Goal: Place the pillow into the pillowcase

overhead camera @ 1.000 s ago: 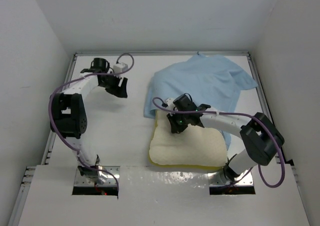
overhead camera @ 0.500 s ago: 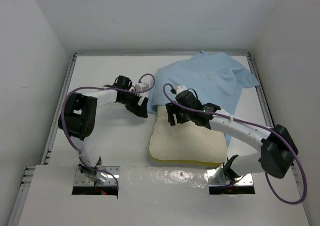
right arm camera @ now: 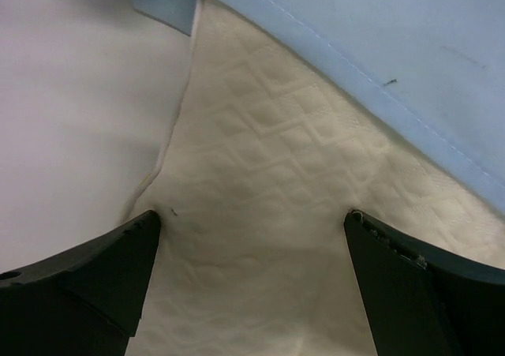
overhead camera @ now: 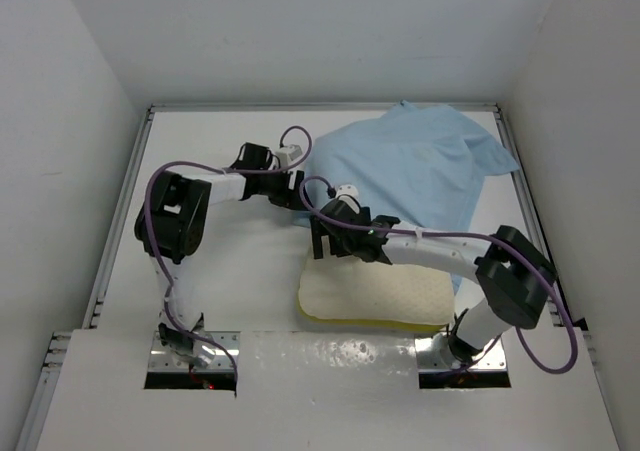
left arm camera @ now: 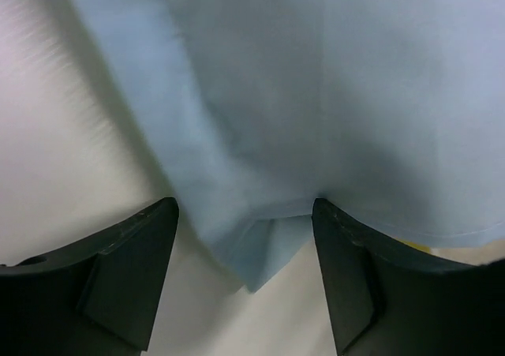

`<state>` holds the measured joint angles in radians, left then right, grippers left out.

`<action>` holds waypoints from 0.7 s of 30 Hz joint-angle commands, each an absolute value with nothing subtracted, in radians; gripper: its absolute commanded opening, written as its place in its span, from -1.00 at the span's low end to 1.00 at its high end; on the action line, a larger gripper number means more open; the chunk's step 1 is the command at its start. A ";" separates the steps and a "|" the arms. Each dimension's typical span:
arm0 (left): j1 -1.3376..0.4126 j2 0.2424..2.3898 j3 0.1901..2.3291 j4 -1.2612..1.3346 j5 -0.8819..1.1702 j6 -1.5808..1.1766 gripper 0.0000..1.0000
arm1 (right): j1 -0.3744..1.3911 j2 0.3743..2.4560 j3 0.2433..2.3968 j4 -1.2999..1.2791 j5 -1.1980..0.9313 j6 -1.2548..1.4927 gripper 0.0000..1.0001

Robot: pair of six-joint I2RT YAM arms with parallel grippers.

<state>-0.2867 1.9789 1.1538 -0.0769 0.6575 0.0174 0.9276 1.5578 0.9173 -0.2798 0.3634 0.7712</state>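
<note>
While pillowcase [overhead camera: 420, 166] overlaps pillow [overhead camera: 375, 296], left gripper [left arm camera: 245, 207] and right gripper [right arm camera: 252, 218] gape.

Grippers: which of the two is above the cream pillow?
The right gripper, open above the quilted pillow; the left gripper is above a corner of the light blue pillowcase instead.

A robotics lab test cell: a bare white table [overhead camera: 230, 271] boxed in by plain white panel walls [overhead camera: 330, 31] on the left, far and right. The left arm [overhead camera: 172, 219] and right arm [overhead camera: 440, 249], trailing purple cables [overhead camera: 575, 336], are bolted to metal plates [overhead camera: 215, 356] at the near edge. Aluminium rails [overhead camera: 108, 271] run along the table's sides.
</note>
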 commanded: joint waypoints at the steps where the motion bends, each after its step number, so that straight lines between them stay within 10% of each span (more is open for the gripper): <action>1: -0.313 2.051 1.123 -0.068 0.739 -0.089 0.20 | 0.933 1.607 0.966 -0.233 0.400 0.853 0.98; 5: -0.313 2.085 1.147 -0.067 0.821 -0.112 -0.28 | 0.925 1.686 1.000 -0.236 0.381 0.870 0.98; 7: -0.310 2.089 1.155 -0.090 0.825 -0.100 -0.89 | 0.898 1.697 0.976 -0.192 0.353 0.899 0.81; 11: -0.302 2.083 1.160 -0.103 0.870 -0.109 -1.00 | 0.819 1.697 0.869 -0.065 0.226 0.971 -0.27; 12: -0.293 2.076 1.166 -0.121 0.897 -0.106 -1.00 | 0.793 1.697 0.862 -0.042 0.218 0.988 -0.93; 21: -0.272 1.967 1.398 -0.773 1.094 0.404 -1.00 | 0.739 1.640 1.136 -0.046 0.526 0.779 -1.00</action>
<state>-0.2752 2.0552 1.3106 -0.3943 0.9478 0.1204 0.7620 1.6661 0.9688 -0.1379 0.2481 0.8658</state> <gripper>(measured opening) 0.007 0.033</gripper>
